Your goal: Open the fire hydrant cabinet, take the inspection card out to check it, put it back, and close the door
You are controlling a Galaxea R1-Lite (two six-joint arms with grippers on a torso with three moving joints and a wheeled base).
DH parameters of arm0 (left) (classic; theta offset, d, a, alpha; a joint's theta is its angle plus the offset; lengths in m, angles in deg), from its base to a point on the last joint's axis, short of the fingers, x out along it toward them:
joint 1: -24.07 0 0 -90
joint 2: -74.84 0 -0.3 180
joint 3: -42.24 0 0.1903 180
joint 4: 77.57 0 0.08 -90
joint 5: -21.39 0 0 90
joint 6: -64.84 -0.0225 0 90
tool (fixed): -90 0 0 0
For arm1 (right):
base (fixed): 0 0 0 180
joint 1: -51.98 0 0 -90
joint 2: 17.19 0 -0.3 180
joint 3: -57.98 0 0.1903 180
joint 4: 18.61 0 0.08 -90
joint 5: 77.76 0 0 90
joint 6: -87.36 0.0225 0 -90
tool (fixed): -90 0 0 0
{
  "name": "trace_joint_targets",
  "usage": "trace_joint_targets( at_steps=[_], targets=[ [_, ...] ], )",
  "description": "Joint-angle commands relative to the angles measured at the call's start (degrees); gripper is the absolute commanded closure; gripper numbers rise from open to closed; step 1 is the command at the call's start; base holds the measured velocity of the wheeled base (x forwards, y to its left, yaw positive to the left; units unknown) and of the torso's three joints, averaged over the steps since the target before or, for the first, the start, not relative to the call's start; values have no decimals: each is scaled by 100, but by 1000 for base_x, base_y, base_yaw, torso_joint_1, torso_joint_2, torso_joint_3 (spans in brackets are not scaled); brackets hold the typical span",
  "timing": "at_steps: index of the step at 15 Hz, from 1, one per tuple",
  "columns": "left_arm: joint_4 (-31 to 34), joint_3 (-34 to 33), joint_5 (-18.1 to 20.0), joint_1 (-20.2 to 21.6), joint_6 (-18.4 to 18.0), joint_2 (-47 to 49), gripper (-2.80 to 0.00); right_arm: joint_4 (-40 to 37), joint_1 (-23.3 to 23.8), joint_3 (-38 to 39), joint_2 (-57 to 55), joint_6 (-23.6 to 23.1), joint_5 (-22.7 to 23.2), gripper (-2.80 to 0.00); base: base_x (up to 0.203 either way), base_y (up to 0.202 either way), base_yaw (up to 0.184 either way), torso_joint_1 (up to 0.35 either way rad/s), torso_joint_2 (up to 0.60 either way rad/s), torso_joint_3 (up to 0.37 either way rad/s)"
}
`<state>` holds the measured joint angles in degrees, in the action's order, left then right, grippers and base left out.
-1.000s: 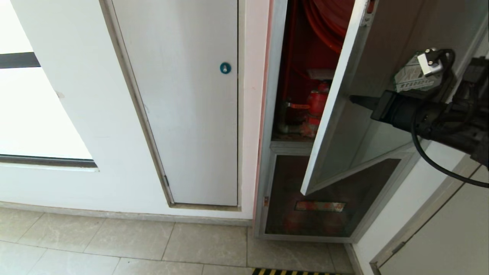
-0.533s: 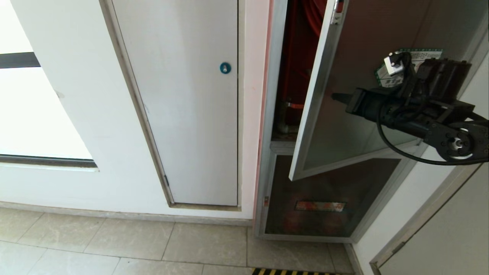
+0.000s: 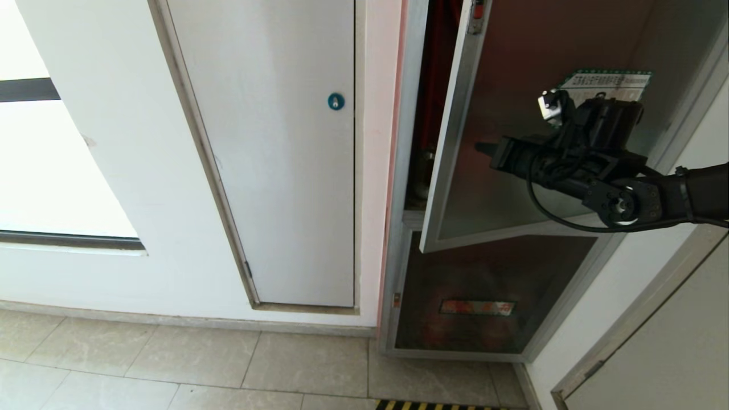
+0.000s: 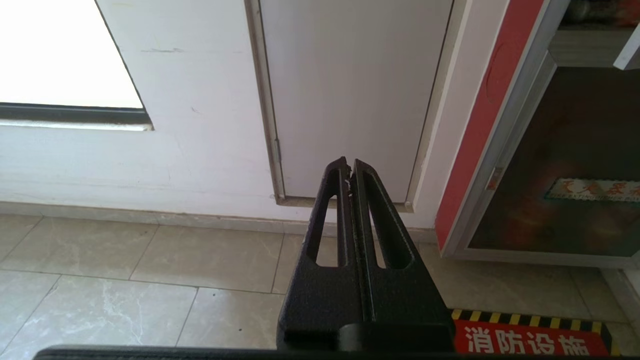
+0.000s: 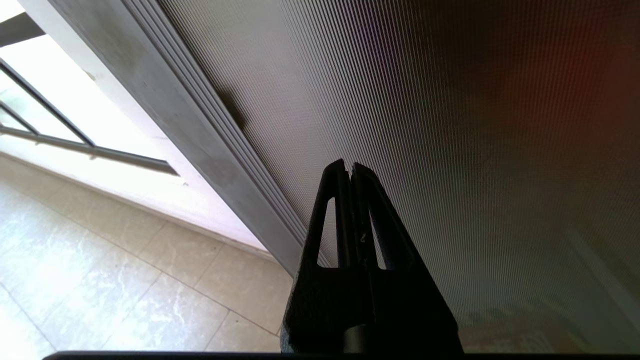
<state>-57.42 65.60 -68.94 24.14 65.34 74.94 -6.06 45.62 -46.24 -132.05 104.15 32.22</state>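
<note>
Left hand: we note it pinched together, empty, parked low before the white panel. Fire hydrant cabinet: door ajar. Right hand: pinched together, empty, tips at the door's glass.

The fire hydrant cabinet runs off the head view at twelve o'clock, so its top is cut away. The door, partly swung across the opening, hides almost all of the red interior; only a thin dark red strip shows at its ten o'clock side, too narrow to make out any contents. The right gripper and its arm cover the lower part of the green-bordered sticker, whose print is too small to read. The inspection card shows nowhere. The arm leaves the view at three o'clock. The yellow-and-black strip is cut at six o'clock.
</note>
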Motion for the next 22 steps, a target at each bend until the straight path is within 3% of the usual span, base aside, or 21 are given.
trace_joint_targets(
  at_steps=[1,7,11,16,22],
  targets=[
    [-3,-114,-2,1,2,6,0,13,-5,-140,-159,9,14,0,0,0,0,0,0,0],
    [-3,-114,-2,1,2,5,0,-76,-40,-370,-180,18,2,0,0,0,0,0,0,0],
    [-3,-114,-2,1,-7,8,0,-74,-40,-120,70,26,-73,0,0,0,0,0,0,0],
    [-3,-114,-2,1,-7,8,0,-44,-40,728,835,33,-75,0,0,0,0,0,0,0],
    [-3,-114,-2,1,2,8,0,-41,-40,2397,2566,28,-273,0,0,0,0,0,0,0]
  ],
)
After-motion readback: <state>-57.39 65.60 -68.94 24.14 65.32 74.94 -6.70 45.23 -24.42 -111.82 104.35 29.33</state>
